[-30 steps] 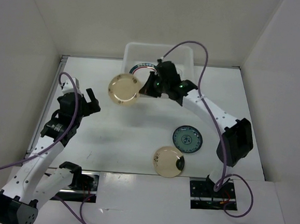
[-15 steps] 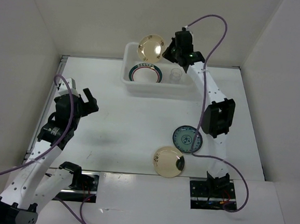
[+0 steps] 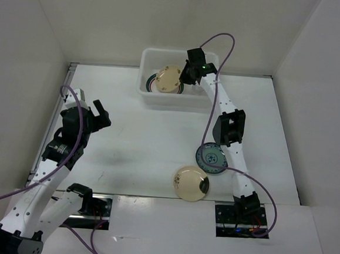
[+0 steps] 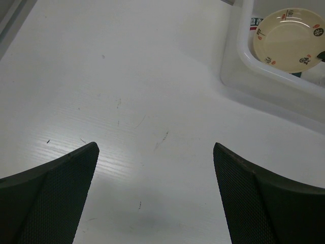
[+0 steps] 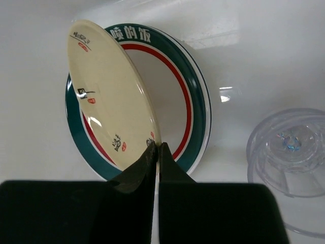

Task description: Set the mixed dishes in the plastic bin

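**In the bin (image 3: 178, 99), a cream plate (image 5: 109, 96) held on edge**

The right claw (image 5: 156, 150) is clenched on the plate's near rim. It holds the plate steeply tilted over the green-rimmed plate (image 5: 189, 96), which lies flat on the bin floor, probably so it can settle onto that one as a stack. A glass cup (image 5: 292, 162) sits just beside them. The left claw (image 4: 155, 150) hangs released over the table (image 3: 157, 138), grasping nothing. A second cream plate (image 3: 190, 183) and a teal plate (image 3: 211, 158) are still on the table.

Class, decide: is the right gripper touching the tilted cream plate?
Touching. The right wrist view shows the right gripper pinching the rim of the cream plate, no gap.
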